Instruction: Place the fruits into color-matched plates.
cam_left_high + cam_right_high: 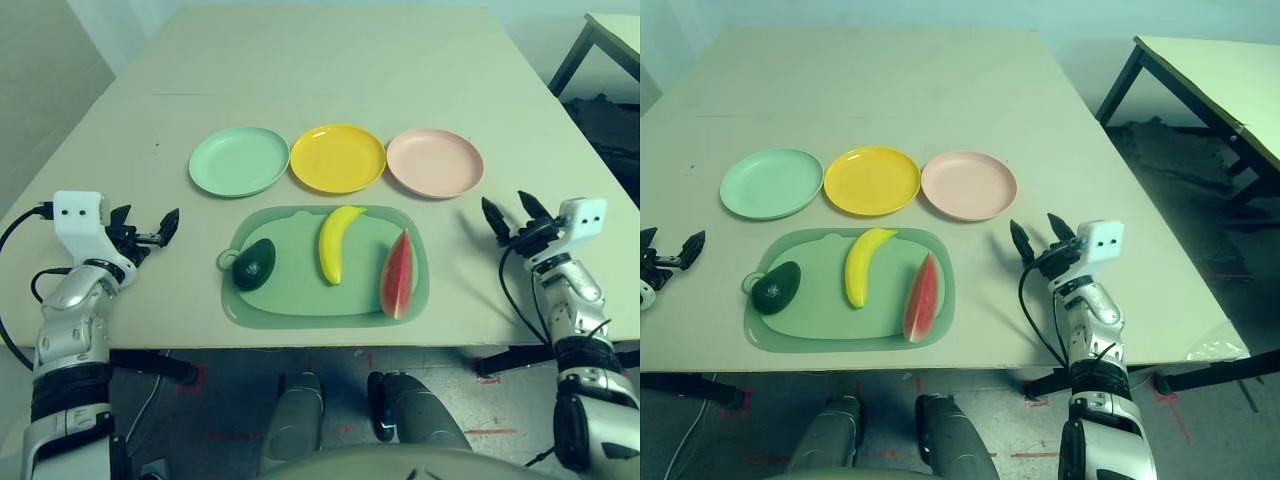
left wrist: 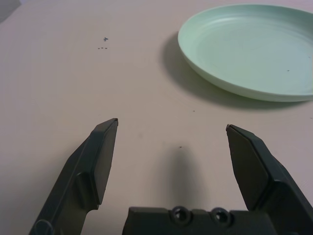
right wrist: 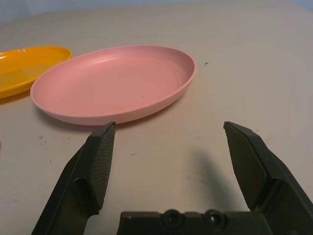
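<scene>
A pale green mat (image 1: 325, 268) lies near the front edge of the surface (image 1: 330, 70), and all three fruits rest on it. The avocado (image 1: 254, 264) sits at the mat's left end, next to the small ring tab. The banana (image 1: 338, 243) lies at the mat's middle, its upper tip reaching the mat's far edge. The watermelon wedge (image 1: 398, 274) lies at the mat's right end, red face up, green rind toward the outer side.

Just beyond the mat's far edge three plates stand in a row, none of them holding anything. The green plate (image 1: 239, 161) is beyond the mat's left part, the yellow plate (image 1: 337, 158) beyond its middle and touching the green one, the pink plate (image 1: 434, 162) beyond its right part, just beside the yellow one.

The left claw (image 1: 146, 230) hovers to the left of the mat, apart from it, its fingers spread wide and holding nothing. The right claw (image 1: 514, 217) hovers to the right of the mat, also spread wide and holding nothing, with the pink plate ahead of its fingers (image 3: 100, 164).
</scene>
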Available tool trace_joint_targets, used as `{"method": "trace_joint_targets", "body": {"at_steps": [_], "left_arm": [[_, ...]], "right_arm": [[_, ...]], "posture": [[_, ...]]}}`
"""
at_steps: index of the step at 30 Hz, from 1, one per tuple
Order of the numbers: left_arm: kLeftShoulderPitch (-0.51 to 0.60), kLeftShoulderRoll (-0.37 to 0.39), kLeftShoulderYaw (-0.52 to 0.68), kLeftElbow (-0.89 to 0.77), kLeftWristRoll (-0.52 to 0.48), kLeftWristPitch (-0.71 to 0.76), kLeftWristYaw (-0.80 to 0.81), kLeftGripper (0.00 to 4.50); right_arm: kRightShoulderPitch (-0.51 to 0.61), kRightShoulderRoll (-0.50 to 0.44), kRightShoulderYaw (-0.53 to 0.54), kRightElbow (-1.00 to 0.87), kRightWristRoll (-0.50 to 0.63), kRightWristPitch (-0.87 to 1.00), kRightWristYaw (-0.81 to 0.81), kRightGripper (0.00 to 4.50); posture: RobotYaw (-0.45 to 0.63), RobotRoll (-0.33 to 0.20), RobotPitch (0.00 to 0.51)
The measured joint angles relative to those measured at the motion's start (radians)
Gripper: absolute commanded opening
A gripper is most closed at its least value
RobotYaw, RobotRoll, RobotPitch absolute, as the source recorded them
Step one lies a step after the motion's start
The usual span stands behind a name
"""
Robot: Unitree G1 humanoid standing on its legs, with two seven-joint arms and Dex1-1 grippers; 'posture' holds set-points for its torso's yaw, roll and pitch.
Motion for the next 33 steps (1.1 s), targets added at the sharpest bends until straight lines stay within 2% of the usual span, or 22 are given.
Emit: {"method": "trace_joint_targets", "body": {"at_steps": [6,16,21,23,27,30,33], "left_arm": [[0.003,0.0,0.0,-0.02,0.0,0.008,0.004,4.5],[0.053,-0.034,0.0,-0.059,-0.004,0.015,0.018,4.5],[0.04,-0.033,0.003,-0.049,-0.042,0.017,-0.026,4.5],[0.043,-0.019,0.003,-0.038,-0.069,0.017,-0.104,4.5],[0.085,0.061,0.002,-0.07,-0.173,0.019,-0.379,4.5],[0.124,0.153,0.01,-0.119,-0.255,0.031,-0.593,4.5],[0.156,0.256,0.033,-0.137,-0.295,0.034,-0.769,4.5]], "right_arm": [[0.001,-0.014,-0.002,-0.011,0.001,0.013,0.003,4.43],[-0.001,-0.114,-0.025,0.018,0.005,0.022,0.032,4.43],[-0.002,-0.119,-0.027,0.029,0.005,0.021,0.043,4.43],[-0.001,-0.125,-0.028,0.026,0.009,0.038,0.051,4.43],[0.007,-0.162,-0.021,-0.051,0.022,0.14,0.07,4.43],[0.013,-0.218,0.011,-0.169,0.018,0.239,0.093,4.43],[-0.012,-0.3,0.067,-0.267,-0.029,0.322,0.104,4.43]], "posture": [[0.1,0.0,0.185],[0.07,0.0,0.178],[0.05,0.0,0.184],[0.03,0.0,0.185],[0.01,0.0,0.18],[0.0,0.0,0.174],[-0.01,0.0,0.167]]}}
